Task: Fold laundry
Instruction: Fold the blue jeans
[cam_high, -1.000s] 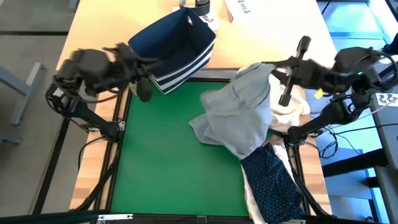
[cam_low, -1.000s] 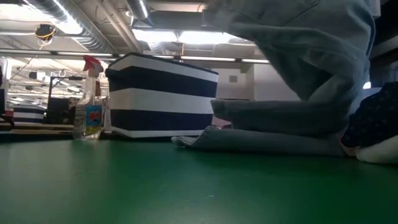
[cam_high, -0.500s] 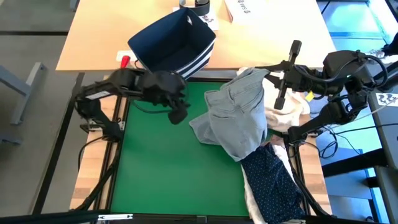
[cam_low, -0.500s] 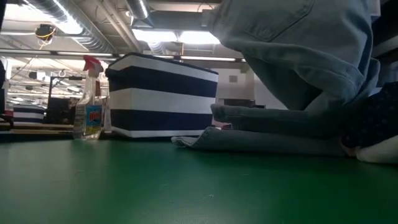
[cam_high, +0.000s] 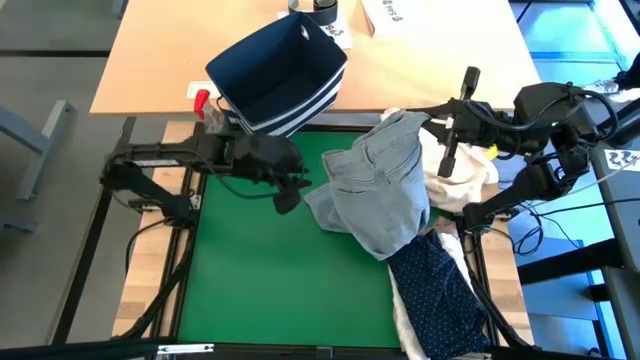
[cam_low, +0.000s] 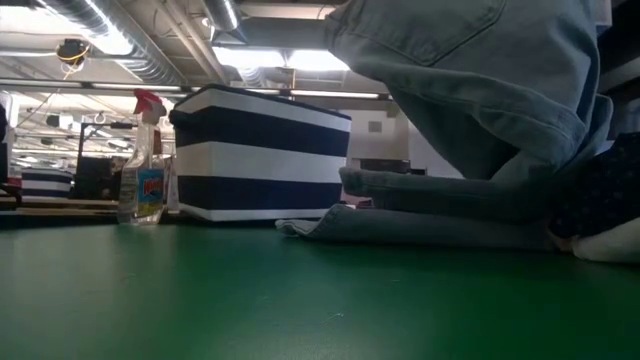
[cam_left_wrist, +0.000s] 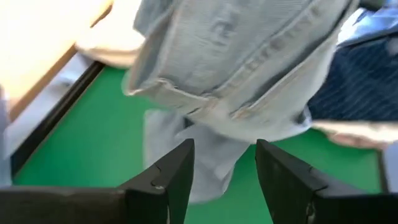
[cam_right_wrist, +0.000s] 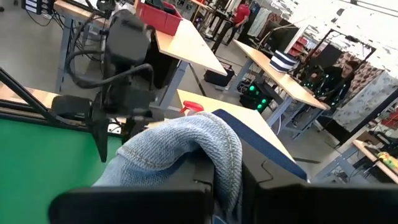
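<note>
High view: the right hand (cam_high: 432, 128) sits over the far right part of the green surface (cam_high: 260, 290), clenched on the top edge of the light grey jeans (cam_high: 380, 195) and holding that edge up off the mat. The rest of the jeans hangs down and spreads in a crumpled heap across the right half of the green mat. The right wrist view shows the same grip up close, with a fold of the denim (cam_right_wrist: 180, 149) bunched over the closed fingers.

The left hand (cam_high: 288, 196) is above the mat's far middle, just beside the near-left edge of the jeans but not touching them. The left wrist view shows its two dark fingers (cam_left_wrist: 168, 177) parted with nothing between them, pointing at a hanging fold of the jeans (cam_left_wrist: 242, 68).

A navy white-dotted shirt (cam_high: 440, 290) lies at the near right edge of the mat, partly under the jeans, with a white shirt (cam_high: 405, 320) showing beneath it. A cream cloth bundle (cam_high: 470, 170) sits at the right edge, behind the raised jeans.

A navy bin with white stripes (cam_high: 275, 75) stands on the wooden surface just past the mat's far left corner. In the low view a spray bottle (cam_low: 145, 165) stands just beside the bin (cam_low: 260, 150), and the jeans (cam_low: 470, 90) drape down from above onto their own folds on the mat.
</note>
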